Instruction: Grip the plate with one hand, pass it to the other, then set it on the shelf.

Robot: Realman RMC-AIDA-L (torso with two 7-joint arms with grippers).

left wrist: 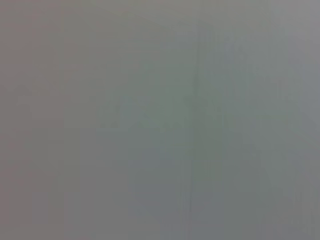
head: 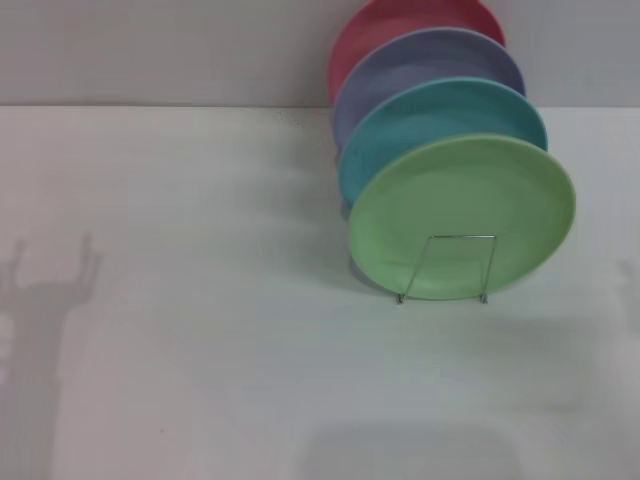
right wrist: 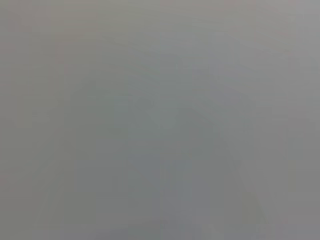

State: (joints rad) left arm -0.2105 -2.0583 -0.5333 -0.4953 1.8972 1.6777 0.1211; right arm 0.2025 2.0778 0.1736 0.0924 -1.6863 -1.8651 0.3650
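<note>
The light green plate (head: 462, 215) stands upright at the front of the thin silver wire shelf (head: 443, 268), right of the table's middle in the head view. It stands apart from the row of plates behind it. Neither gripper shows in the head view; only a shadow of an arm falls on the table at the far left. Both wrist views show only bare grey surface, with no fingers and no plate in them.
Behind the green plate stand a turquoise-blue plate (head: 440, 120), a lavender plate (head: 425, 65) and a pink-red plate (head: 385, 30), all upright in the same row. The white table (head: 200, 330) ends at a grey wall at the back.
</note>
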